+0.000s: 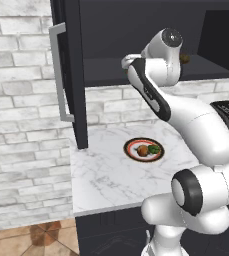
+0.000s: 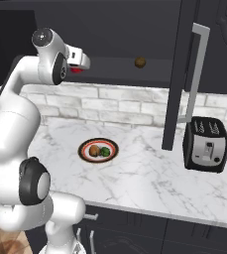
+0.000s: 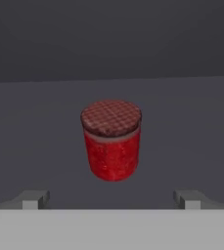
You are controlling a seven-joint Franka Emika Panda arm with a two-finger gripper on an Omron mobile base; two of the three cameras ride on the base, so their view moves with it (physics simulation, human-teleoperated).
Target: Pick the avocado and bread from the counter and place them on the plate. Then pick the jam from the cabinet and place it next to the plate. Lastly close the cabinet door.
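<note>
Where it stands upright, the jam (image 3: pixel 112 141) is red with a checked lid.

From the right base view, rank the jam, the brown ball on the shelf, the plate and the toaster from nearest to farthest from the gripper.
1. jam: on the cabinet shelf, right at the open gripper.
2. brown ball: same shelf, farther right.
3. plate: down on the counter, below.
4. toaster: counter's far right.
</note>
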